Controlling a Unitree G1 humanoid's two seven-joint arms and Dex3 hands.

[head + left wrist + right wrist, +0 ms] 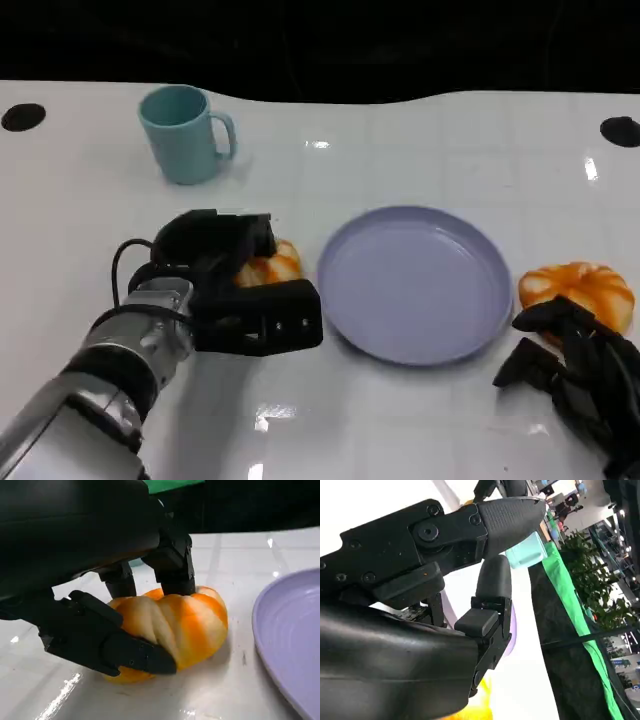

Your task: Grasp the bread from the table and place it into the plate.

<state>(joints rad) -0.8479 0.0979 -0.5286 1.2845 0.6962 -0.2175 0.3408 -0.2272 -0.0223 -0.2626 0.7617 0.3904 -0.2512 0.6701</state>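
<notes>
White table [400, 420] gleaming. Left hand [235, 290] clamping bread [175, 625] beside plate [415, 285] (bread sitting on tabletop). Right hand [580, 375] resting, fingers apart, holding nothing. Risk: glossy crust slipping during lift, grip being shallow.

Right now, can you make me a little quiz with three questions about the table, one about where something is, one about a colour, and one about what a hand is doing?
1. Where is the mug?
A. far left of the table
B. on the plate
C. beside the right hand

2. What colour is the plate?
A. red
B. pale purple
C. black

3. What is the left hand doing?
A. holding the mug
B. lying flat in the plate
C. closing on a bread

Answers: 1 A, the head view shows it beyond the left hand. 2 B, its bare middle is lilac. 3 C, the left wrist view shows fingers wrapped round the orange bread on the table.
</notes>
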